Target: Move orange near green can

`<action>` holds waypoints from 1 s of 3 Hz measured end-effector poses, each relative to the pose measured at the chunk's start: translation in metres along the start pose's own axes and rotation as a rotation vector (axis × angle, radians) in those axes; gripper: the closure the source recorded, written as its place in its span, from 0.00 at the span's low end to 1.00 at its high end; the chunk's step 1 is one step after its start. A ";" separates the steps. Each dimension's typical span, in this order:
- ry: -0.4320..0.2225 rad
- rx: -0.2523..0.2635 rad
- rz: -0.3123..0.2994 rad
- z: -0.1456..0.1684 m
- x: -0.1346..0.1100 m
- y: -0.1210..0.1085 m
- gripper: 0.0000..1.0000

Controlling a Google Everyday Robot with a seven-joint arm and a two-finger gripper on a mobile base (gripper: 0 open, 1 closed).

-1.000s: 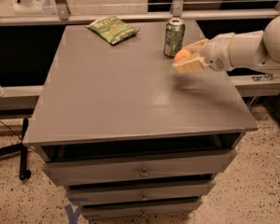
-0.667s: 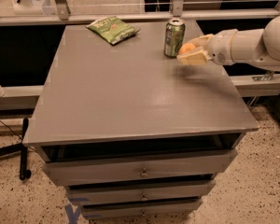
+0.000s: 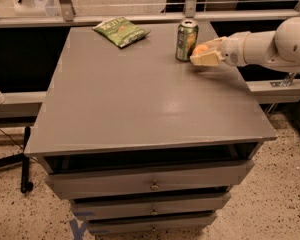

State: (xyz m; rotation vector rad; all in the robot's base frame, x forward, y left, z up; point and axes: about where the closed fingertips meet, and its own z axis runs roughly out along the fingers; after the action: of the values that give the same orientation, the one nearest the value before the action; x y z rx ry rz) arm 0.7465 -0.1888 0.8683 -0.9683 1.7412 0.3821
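Observation:
The green can (image 3: 186,39) stands upright near the far right of the grey table top (image 3: 140,94). The orange (image 3: 200,49) is held just to the right of the can, between the cream fingers of my gripper (image 3: 204,54). The gripper comes in from the right on a white arm (image 3: 270,46) and is shut on the orange, low over the table. Only the top of the orange shows between the fingers.
A flat green chip bag (image 3: 121,31) lies at the far left-centre of the table. The table is a drawer cabinet with drawers (image 3: 150,184) below its front edge. A metal rail (image 3: 140,18) runs behind the table.
The gripper with the orange has moved a little farther back and right, closer to the green can. The can and chip bag have not moved.

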 end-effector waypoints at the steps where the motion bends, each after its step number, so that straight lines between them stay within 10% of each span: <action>1: 0.007 -0.017 0.033 0.007 0.003 -0.006 0.83; 3: 0.020 -0.041 0.066 0.016 0.007 -0.010 0.36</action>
State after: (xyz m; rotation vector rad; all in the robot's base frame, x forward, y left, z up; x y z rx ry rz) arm 0.7633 -0.1872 0.8580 -0.9489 1.7928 0.4537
